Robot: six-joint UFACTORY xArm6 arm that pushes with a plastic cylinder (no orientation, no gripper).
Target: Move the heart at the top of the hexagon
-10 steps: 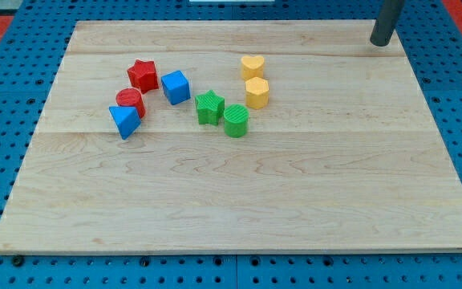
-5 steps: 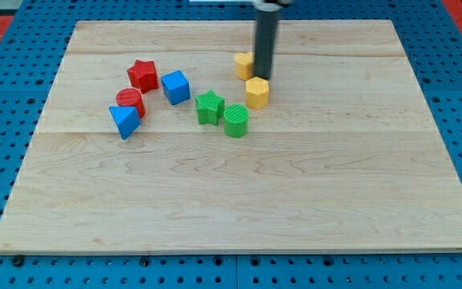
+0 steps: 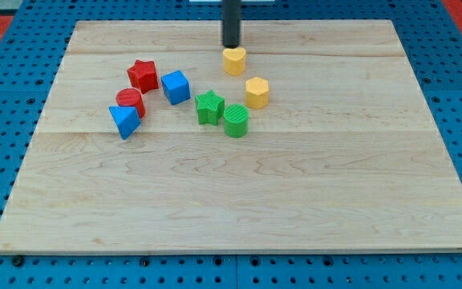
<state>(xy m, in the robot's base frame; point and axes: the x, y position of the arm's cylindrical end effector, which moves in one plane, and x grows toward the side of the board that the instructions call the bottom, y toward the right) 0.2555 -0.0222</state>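
Observation:
The yellow heart [image 3: 233,61] lies near the view's top, above and to the left of the yellow hexagon [image 3: 257,92], with a gap between them. My tip [image 3: 230,46] stands just above the heart, at its top edge, touching or nearly touching it. The rod rises out of the view's top.
A red star [image 3: 143,75], a blue cube [image 3: 176,87], a red cylinder [image 3: 130,102] and a blue triangle [image 3: 124,121] cluster at the left. A green star [image 3: 209,107] and a green cylinder [image 3: 236,121] lie below the heart, left of the hexagon. The wooden board [image 3: 239,201] carries all of them.
My tip swept from the board's top right corner to the heart, then moved up and left. The heart shifted left and slightly up, away from the hexagon.

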